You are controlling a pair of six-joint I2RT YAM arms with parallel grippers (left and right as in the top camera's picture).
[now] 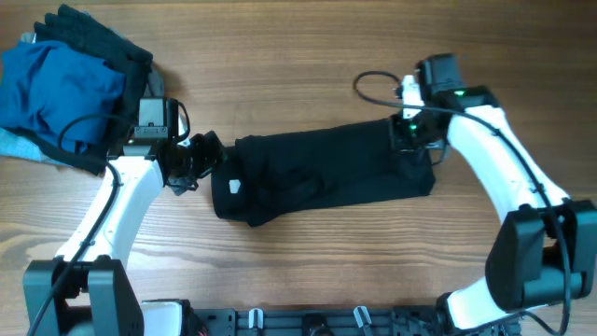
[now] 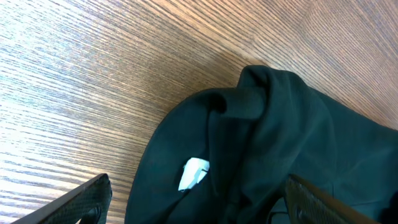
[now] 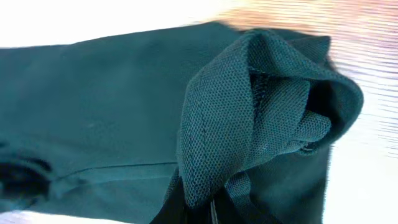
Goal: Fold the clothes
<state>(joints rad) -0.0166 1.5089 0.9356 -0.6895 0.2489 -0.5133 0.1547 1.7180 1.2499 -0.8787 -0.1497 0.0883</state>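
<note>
Item 1. Black shirt (image 1: 326,173): lay in a long, rumpled band across the middle of the wooden table (image 1: 280,56), between my two arms. A small white mark (image 2: 194,173) showed near its left end.

Item 2. My right gripper (image 1: 408,138): at the shirt's right end, near the upper corner. The fingers were pinched together on a raised fold of the knit cloth, which bunched up above them in the wrist view.

Item 3. My left gripper (image 1: 201,154): just beside the shirt's left end, jaws standing wide apart, nothing between them. I could not tell whether it touched the cloth.

Item 4. Other clothes: heaped at the table's far left corner, well apart from the shirt. A blue garment (image 1: 56,89) lay on top, with a black garment (image 1: 103,42) behind it and a grey edge (image 1: 14,145) beneath.
</note>
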